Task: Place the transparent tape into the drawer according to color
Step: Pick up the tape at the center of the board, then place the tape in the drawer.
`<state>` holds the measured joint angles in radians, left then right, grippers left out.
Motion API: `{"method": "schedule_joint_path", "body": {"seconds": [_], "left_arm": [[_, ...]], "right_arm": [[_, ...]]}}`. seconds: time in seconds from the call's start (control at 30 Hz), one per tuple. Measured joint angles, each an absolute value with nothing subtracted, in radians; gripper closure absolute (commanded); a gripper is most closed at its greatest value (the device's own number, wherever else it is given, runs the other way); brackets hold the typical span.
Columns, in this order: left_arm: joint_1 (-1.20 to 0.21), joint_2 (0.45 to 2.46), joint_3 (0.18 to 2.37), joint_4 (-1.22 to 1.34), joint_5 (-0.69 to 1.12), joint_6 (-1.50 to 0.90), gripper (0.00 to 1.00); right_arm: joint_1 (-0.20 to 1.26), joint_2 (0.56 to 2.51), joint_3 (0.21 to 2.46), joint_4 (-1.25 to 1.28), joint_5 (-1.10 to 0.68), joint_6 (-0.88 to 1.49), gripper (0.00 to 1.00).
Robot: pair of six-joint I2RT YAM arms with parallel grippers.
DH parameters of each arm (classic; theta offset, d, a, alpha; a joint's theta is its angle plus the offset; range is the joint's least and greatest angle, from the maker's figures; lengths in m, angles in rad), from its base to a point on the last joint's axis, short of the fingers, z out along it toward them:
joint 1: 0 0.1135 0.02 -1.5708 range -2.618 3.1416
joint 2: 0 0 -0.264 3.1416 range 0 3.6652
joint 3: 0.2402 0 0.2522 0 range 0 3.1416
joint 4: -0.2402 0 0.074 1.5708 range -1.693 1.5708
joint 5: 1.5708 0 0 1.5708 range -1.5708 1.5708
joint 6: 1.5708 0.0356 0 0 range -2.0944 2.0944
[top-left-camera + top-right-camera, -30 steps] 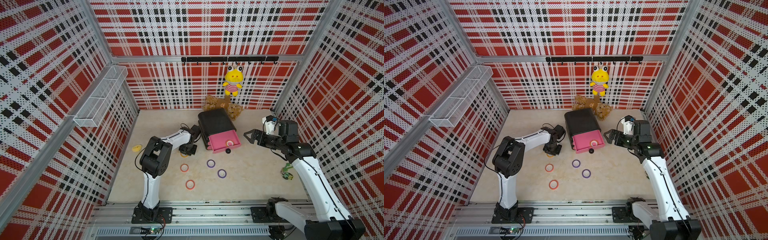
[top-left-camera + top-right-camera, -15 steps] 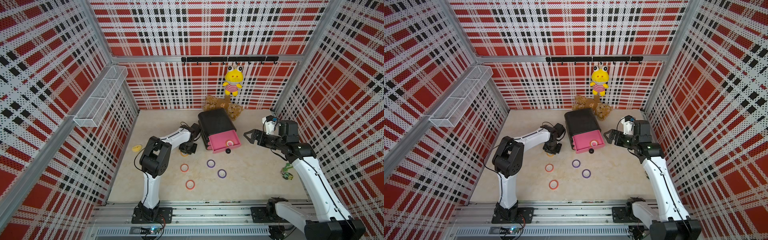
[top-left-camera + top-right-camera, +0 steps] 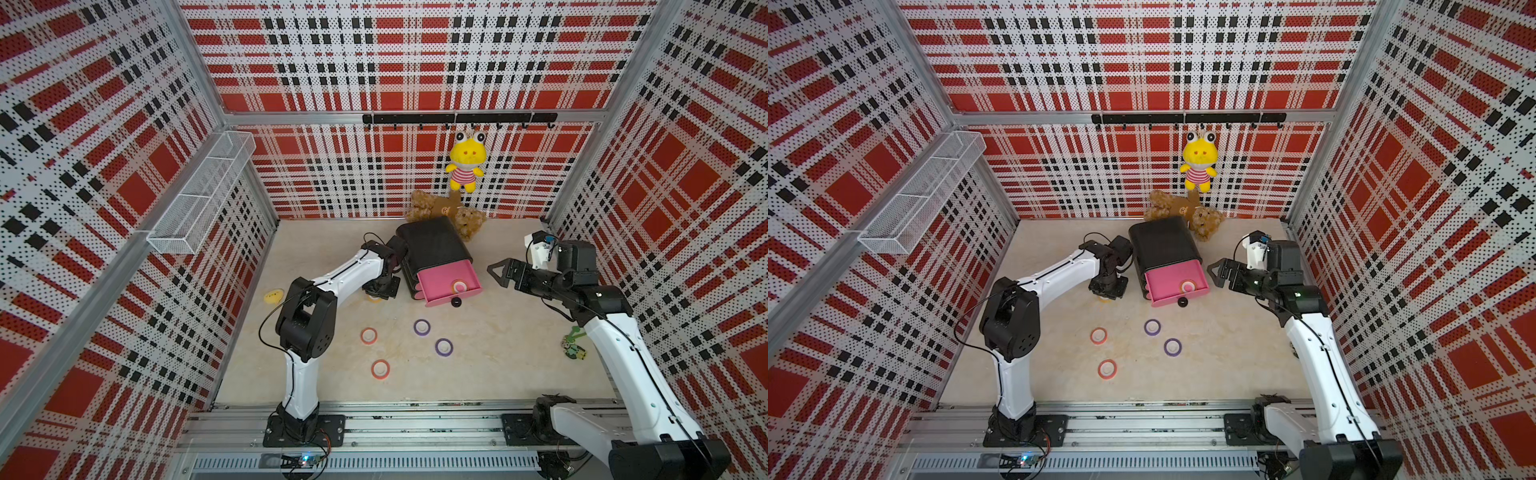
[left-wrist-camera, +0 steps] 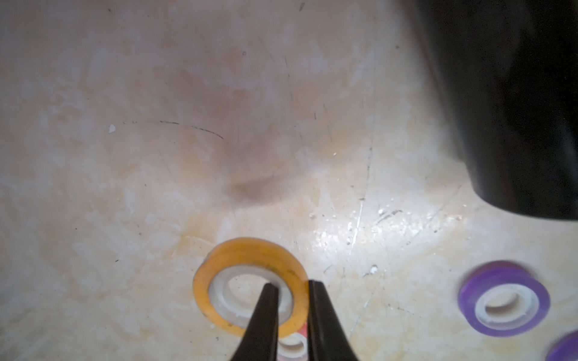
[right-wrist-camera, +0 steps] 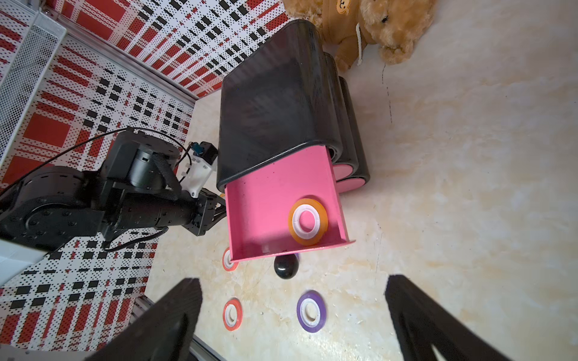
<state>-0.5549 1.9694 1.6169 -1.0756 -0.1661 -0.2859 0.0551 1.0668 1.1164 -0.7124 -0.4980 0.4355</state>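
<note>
The left gripper (image 4: 291,286) pinches the wall of a yellow-orange tape ring (image 4: 219,268), one finger inside its core, beside the black cabinet (image 4: 516,93). The right gripper (image 5: 289,279) gapes wide before the pulled-out top drawer (image 5: 259,203), which holds a second yellow-orange ring (image 5: 308,241).

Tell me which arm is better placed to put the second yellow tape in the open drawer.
Left. The left gripper is shut on the yellow tape, beside the open drawer. The right gripper is open and empty.
</note>
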Motion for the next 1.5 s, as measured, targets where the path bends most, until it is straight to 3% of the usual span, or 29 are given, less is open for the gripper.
{"method": "schedule_joint_path", "body": {"seconds": [0.47,0.93,1.5], "left_arm": [[-0.673,1.789,1.653,-1.099,-0.194,-0.387,1.0],[-0.858,1.759,1.882,-1.169,-0.228,-0.472,1.0],[-0.892,2.064,2.125,-1.18,-0.183,-0.431,1.0]], "right_arm": [[0.055,1.037,1.116,-0.712,-0.513,0.44,0.0],[0.055,1.013,1.116,-0.714,-0.516,0.444,0.0],[0.055,0.996,1.115,-0.733,-0.51,0.443,0.0]]}}
